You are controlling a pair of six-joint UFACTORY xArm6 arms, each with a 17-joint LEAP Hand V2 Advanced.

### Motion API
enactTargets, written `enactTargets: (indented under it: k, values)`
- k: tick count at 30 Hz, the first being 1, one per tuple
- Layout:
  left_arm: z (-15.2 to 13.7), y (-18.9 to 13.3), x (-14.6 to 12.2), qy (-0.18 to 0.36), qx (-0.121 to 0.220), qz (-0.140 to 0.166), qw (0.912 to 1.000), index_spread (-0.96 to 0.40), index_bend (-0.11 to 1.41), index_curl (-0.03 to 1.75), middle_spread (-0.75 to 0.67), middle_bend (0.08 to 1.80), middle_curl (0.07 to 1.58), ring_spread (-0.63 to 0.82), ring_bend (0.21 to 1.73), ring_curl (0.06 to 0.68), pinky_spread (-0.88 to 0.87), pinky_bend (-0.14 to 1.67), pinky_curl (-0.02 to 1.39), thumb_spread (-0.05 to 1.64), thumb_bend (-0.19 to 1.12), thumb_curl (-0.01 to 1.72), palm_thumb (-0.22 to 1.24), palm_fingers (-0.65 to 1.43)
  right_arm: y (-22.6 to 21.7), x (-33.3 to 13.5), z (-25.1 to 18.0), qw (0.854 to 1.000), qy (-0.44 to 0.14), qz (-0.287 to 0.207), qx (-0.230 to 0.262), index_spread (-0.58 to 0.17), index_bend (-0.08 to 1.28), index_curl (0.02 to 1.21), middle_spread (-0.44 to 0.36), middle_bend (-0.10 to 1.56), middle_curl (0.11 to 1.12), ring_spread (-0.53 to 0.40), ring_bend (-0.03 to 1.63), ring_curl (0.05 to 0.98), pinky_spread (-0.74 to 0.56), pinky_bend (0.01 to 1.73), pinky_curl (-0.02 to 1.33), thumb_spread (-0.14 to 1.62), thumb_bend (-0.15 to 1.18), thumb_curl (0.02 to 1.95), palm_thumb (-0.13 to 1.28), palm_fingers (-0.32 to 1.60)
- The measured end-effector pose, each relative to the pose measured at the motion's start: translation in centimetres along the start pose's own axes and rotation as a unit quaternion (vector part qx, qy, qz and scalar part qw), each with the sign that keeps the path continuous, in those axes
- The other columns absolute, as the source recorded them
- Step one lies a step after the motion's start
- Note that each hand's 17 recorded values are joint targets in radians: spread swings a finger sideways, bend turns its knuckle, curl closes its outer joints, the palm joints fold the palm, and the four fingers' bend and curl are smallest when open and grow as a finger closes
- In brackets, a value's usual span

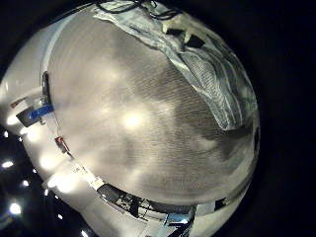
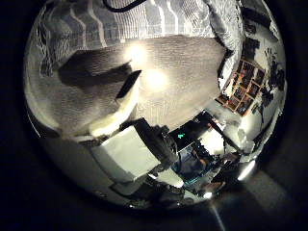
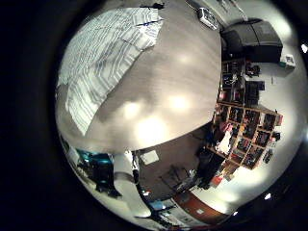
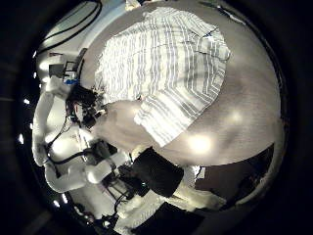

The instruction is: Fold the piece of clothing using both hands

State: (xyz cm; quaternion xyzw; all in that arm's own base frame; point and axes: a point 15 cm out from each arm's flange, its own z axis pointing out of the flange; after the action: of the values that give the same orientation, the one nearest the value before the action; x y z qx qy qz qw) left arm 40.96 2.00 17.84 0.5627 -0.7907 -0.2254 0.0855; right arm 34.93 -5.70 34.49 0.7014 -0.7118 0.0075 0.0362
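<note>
Bare tabletop (image 3: 178, 82), striped shirt (image 4: 161, 64) flat, hands raised above

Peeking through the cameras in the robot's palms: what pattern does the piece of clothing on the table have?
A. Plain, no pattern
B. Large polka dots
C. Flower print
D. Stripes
D. The right thumb side palm view shows the garment spread out on the table, its cloth covered in narrow light and dark stripes; the same stripes show in the right little finger side palm view.
</note>
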Motion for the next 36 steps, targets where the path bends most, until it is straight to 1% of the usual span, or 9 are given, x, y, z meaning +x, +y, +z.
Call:
enactTargets:
  k: [6, 8, 13, 19, 20, 23, 29, 33, 36]
  values:
    - [-0.7, 0.0, 0.4, -0.004, 0.001, 0.002, 1.0, -0.31, 0.24, 0.44, -0.38, 0.68, 0.51, -0.33, 0.76, 0.219, -0.36, 0.51, 0.38, 1.0, -0.01, 0.34, 0.45, 1.03, 0.1, 0.0, 0.1, 1.0, 0.0, -0.001, -0.001, -0.366, 0.17, 0.29, -0.03, 0.29, 0.37, 0.068, 0.51, 0.215, 0.36, 0.53, 0.2, 1.27, -0.01, 0.23, 0.26, 0.28]
    - [-0.9, 0.2, 0.5, -0.004, 0.0, 0.002, 1.0, -0.37, 0.29, 0.48, -0.43, 0.78, 0.57, -0.42, 0.82, 0.263, -0.44, 0.54, 0.41, 1.01, -0.01, 0.34, 0.47, 1.15, 0.1, 0.0, 0.1, 1.0, 0.0, -0.001, -0.001, -0.366, 0.16, 0.29, -0.053, 0.3, 0.37, 0.066, 0.51, 0.214, 0.36, 0.52, 0.2, 1.27, -0.01, 0.23, 0.26, 0.29]
    - [-1.7, 0.9, 0.6, -0.004, -0.006, 0.003, 1.0, -0.49, 0.45, 0.6, -0.48, 0.89, 0.65, -0.5, 1.02, 0.365, -0.58, 0.68, 0.49, 1.06, 0.0, 0.35, 0.56, 1.27, 0.2, 0.1, 0.2, 1.0, 0.001, 0.0, -0.002, -0.369, 0.17, 0.29, -0.047, 0.3, 0.37, 0.063, 0.5, 0.212, 0.36, 0.51, 0.2, 1.27, -0.01, 0.23, 0.26, 0.29]
    - [-3.3, 2.2, 0.8, 0.0, -0.016, 0.01, 0.9998, -0.58, 0.58, 0.73, -0.5, 1.02, 0.72, -0.49, 1.18, 0.452, -0.63, 0.86, 0.59, 1.09, 0.02, 0.41, 0.7, 1.19, 0.2, 0.1, 0.2, 1.0, 0.002, -0.002, -0.003, -0.37, 0.16, 0.29, -0.06, 0.3, 0.37, 0.032, 0.54, 0.221, 0.35, 0.52, 0.2, 1.27, -0.01, 0.23, 0.26, 0.32]
    - [-3.8, 2.4, 0.9, 0.003, -0.013, 0.012, 0.9998, -0.6, 0.6, 0.76, -0.5, 1.03, 0.73, -0.49, 1.2, 0.463, -0.64, 0.88, 0.61, 1.09, 0.01, 0.42, 0.71, 1.17, 0.2, 0.2, 0.3, 1.0, 0.004, -0.004, -0.005, -0.376, 0.13, 0.28, -0.08, 0.28, 0.36, -0.01, 0.61, 0.237, 0.34, 0.52, 0.2, 1.27, -0.01, 0.23, 0.26, 0.35]
    - [-4.9, 2.6, 1.3, 0.012, -0.001, 0.016, 0.9998, -0.62, 0.63, 0.81, -0.5, 1.07, 0.76, -0.48, 1.25, 0.488, -0.64, 0.92, 0.64, 1.1, 0.0, 0.44, 0.73, 1.13, 0.6, -0.2, 1.1, 1.0, 0.005, -0.018, -0.016, -0.372, 0.14, 0.27, -0.077, 0.32, 0.37, -0.058, 0.68, 0.256, 0.3, 0.53, 0.19, 1.22, -0.02, 0.24, 0.27, 0.39]
    - [-6.9, 2.7, 1.7, 0.012, 0.016, 0.019, 0.9996, -0.65, 0.64, 0.91, -0.49, 1.11, 0.8, -0.47, 1.29, 0.512, -0.65, 0.95, 0.7, 1.09, -0.02, 0.47, 0.74, 1.09, 2.3, -2.0, 6.5, 0.994, -0.002, -0.062, -0.086, -0.314, 0.11, 0.23, -0.091, 0.34, 0.38, -0.109, 0.76, 0.285, 0.25, 0.62, 0.22, 1.13, -0.02, 0.28, 0.33, 0.27]
    - [-7.7, 3.0, 1.6, 0.01, 0.015, 0.018, 0.9997, -0.66, 0.64, 0.96, -0.48, 1.12, 0.81, -0.47, 1.31, 0.517, -0.65, 0.96, 0.73, 1.09, -0.02, 0.48, 0.74, 1.07, 2.6, -4.2, 10.5, 0.985, -0.001, -0.093, -0.142, -0.264, 0.13, 0.22, -0.064, 0.32, 0.38, -0.089, 0.75, 0.285, 0.26, 0.67, 0.23, 1.11, -0.02, 0.29, 0.34, 0.17]
    - [-8.2, 3.3, 1.5, 0.009, 0.017, 0.018, 0.9996, -0.67, 0.63, 0.99, -0.48, 1.13, 0.82, -0.46, 1.31, 0.52, -0.65, 0.95, 0.75, 1.09, -0.02, 0.49, 0.74, 1.07, 2.4, -4.8, 12.7, 0.98, 0.003, -0.104, -0.168, -0.243, 0.14, 0.23, -0.045, 0.33, 0.38, -0.07, 0.74, 0.282, 0.26, 0.67, 0.23, 1.1, -0.02, 0.29, 0.34, 0.15]
